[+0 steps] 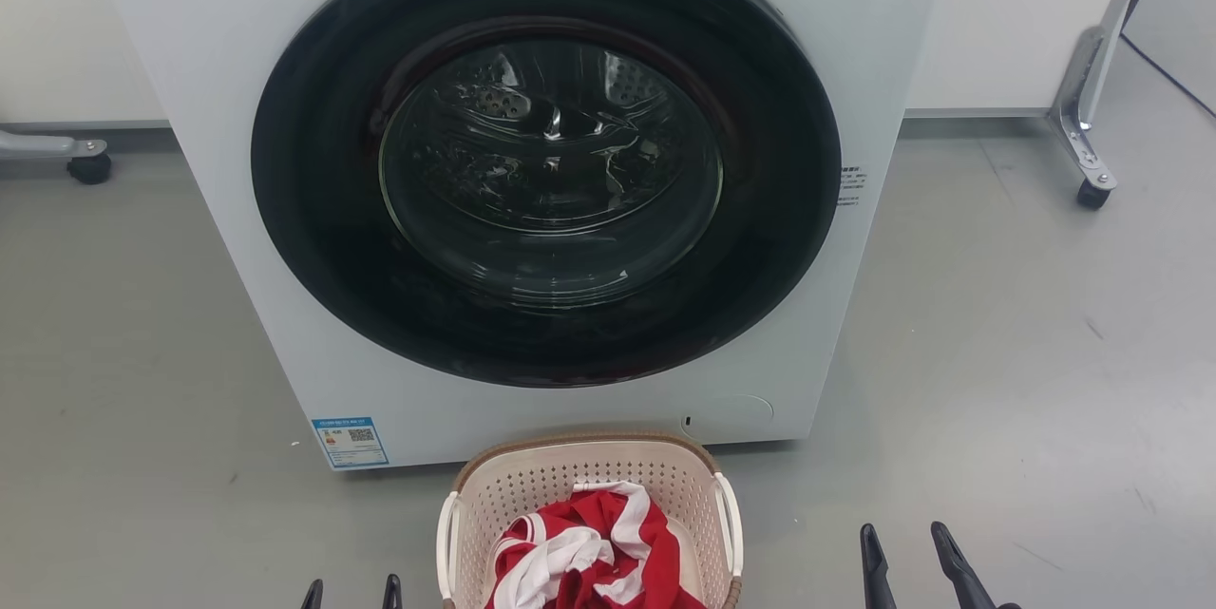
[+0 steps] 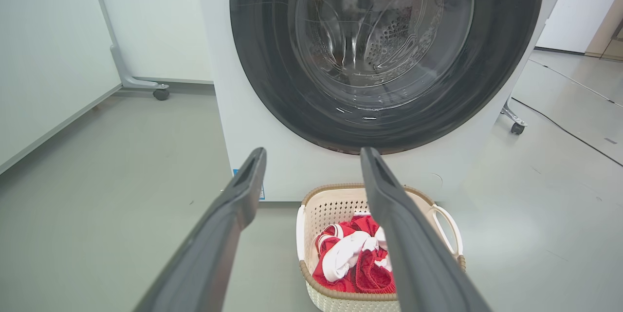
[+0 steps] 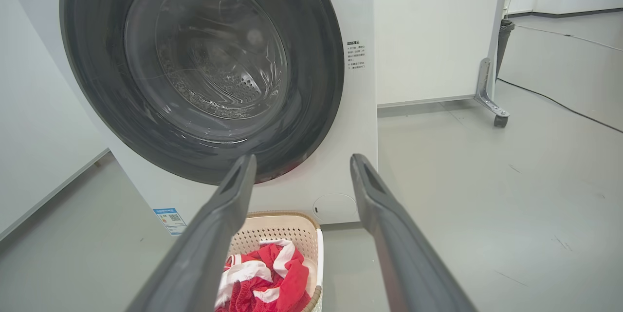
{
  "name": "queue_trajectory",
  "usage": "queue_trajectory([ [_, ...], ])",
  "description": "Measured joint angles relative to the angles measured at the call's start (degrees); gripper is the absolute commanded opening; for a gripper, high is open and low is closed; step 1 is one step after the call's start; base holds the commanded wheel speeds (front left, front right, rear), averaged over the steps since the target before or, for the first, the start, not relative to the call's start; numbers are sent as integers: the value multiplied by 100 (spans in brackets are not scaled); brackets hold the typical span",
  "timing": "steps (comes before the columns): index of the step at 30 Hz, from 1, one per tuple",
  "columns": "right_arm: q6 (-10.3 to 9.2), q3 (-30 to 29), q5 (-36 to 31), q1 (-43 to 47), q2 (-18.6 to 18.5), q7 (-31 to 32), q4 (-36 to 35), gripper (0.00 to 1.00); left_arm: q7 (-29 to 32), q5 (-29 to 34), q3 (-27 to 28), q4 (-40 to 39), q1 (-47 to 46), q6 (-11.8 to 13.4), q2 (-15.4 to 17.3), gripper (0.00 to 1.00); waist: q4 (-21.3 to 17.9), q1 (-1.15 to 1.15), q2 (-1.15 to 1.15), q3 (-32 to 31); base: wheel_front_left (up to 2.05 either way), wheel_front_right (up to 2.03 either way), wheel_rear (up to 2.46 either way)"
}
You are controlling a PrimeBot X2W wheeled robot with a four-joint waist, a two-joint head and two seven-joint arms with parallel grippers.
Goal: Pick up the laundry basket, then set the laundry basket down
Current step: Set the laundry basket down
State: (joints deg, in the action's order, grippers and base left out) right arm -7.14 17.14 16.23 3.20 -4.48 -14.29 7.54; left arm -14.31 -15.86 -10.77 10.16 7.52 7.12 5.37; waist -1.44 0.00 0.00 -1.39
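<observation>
On the floor (image 1: 142,352) by the washing machine (image 1: 237,67) sits the laundry basket (image 1: 570,481), red-and-white cloth (image 1: 589,552) inside — left gripper (image 1: 351,590) and right gripper (image 1: 903,533) spread wide, holding nothing.

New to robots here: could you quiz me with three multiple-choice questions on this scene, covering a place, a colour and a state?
1. Where is the cream perforated plastic laundry basket? A. On the grey floor before the white front-loading washing machine. B. Inside the drum. C. On a shelf.
2. The crumpled cloth in it is: A. blue. B. red and white. C. black.
3. The left tool and right tool are: A. shut on handles. B. holding cloth. C. open, empty.
Answers: A, it stands at the machine's foot; B, its stripes show plainly; C, each tool's fingers are spread around nothing.
</observation>
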Motion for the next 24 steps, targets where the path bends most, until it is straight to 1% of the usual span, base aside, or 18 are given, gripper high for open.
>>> queue_trajectory([
  [6,0,-47,-127,52,45,0,-110,100,0,141,45,-29,0,0,-19,100,12,0,0,7,0,0,0],
  [24,0,-80,-250,104,105,0,-170,100,0,183,-22,-112,0,0,-74,100,38,1,0,43,0,0,0],
])
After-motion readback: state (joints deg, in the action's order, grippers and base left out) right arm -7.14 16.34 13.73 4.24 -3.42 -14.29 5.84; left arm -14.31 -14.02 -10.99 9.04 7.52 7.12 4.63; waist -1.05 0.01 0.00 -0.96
